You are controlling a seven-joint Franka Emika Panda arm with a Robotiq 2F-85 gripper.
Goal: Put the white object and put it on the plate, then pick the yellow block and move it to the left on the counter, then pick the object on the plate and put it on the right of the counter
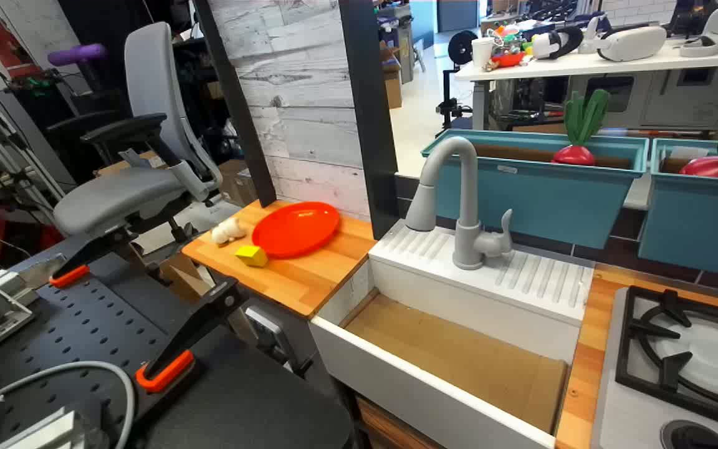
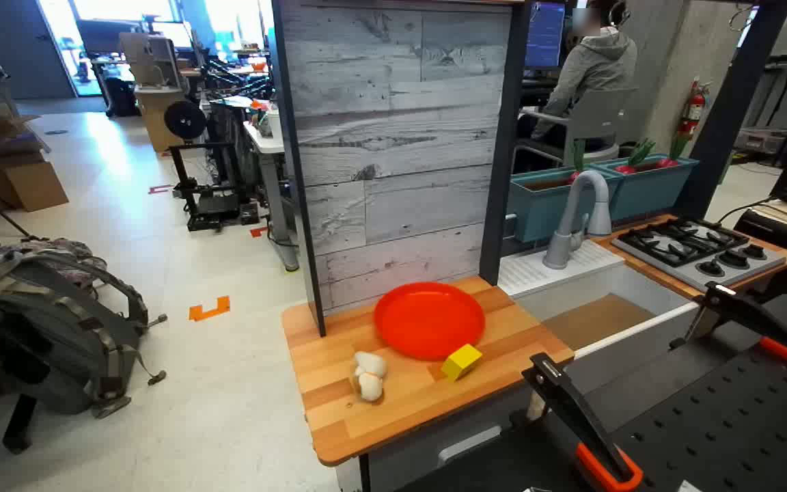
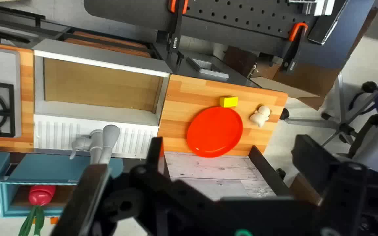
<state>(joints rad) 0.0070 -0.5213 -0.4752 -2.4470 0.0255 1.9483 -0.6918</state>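
The white object (image 1: 229, 231), small and lumpy, lies on the wooden counter (image 1: 296, 284) beside the plate. It also shows in an exterior view (image 2: 369, 376) and in the wrist view (image 3: 260, 116). The red oval plate (image 1: 296, 229) is bare; it also shows in an exterior view (image 2: 429, 320) and in the wrist view (image 3: 214, 131). The yellow block (image 1: 252, 255) sits on the counter close to the plate's edge, also in an exterior view (image 2: 462, 361) and the wrist view (image 3: 228, 101). My gripper (image 3: 229, 141) is wide open and empty, high above the counter. Neither exterior view shows it.
A sink (image 1: 434, 386) with a grey faucet (image 1: 468, 206) adjoins the counter. A wood-patterned panel (image 2: 400, 150) with dark posts rises behind the plate. Black clamps (image 1: 197, 324) with orange grips sit on the dark table's edge. A stove (image 2: 694, 249) stands beyond the sink.
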